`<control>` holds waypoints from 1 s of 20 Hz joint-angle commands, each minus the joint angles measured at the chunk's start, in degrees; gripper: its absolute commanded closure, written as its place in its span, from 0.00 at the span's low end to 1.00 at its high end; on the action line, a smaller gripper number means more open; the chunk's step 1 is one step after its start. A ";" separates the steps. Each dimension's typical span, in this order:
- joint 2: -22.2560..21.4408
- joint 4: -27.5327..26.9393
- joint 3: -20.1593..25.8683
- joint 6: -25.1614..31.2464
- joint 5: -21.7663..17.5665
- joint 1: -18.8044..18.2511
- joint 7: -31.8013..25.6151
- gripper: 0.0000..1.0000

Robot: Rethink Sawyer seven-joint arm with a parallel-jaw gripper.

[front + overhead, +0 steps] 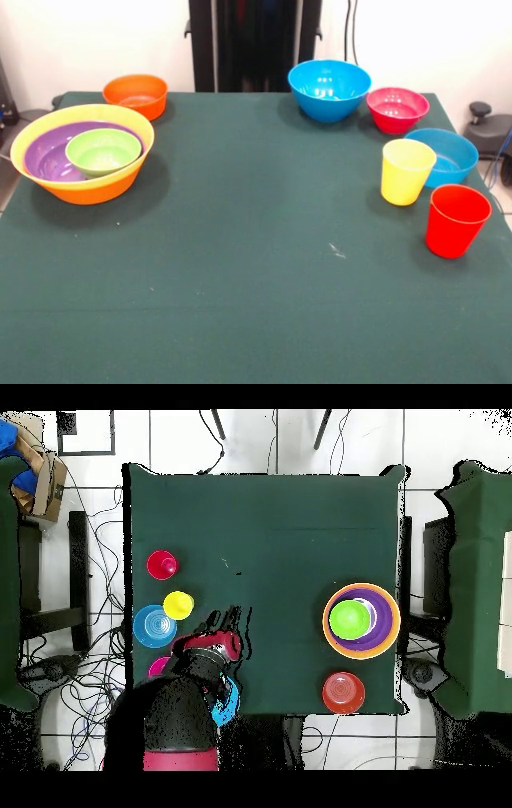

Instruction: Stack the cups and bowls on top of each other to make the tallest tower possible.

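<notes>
The tower is a large yellow-orange bowl (84,186) at the left, with the wide purple bowl (46,162) and the small green bowl (102,150) nested inside; it also shows in the overhead view (362,646). Only one yellow-orange bowl shows. The orange bowl (136,94) stands behind it. At the right stand a large blue bowl (329,88), the pink-red bowl (397,108), a shallower blue bowl (448,154), the yellow cup (406,171) and the red cup (456,220), all upright. The arm (195,684) reaches out over the table from the base side; its gripper does not show in the front view.
The black pedestal (252,44) stands behind the table's far edge. In the overhead view the arm covers the large blue bowl and part of the pink-red bowl (158,667). Chairs and cables surround the green table (270,534).
</notes>
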 commanded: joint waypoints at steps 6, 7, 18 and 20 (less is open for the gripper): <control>-6.36 6.22 13.56 3.12 29.42 -20.07 -15.86 0.00; -8.95 7.47 15.87 4.94 34.94 -23.10 -20.11 0.00; -21.08 3.01 13.54 32.12 61.82 -25.65 -31.04 0.00; -19.79 2.62 13.54 31.06 60.13 -24.94 -30.85 0.00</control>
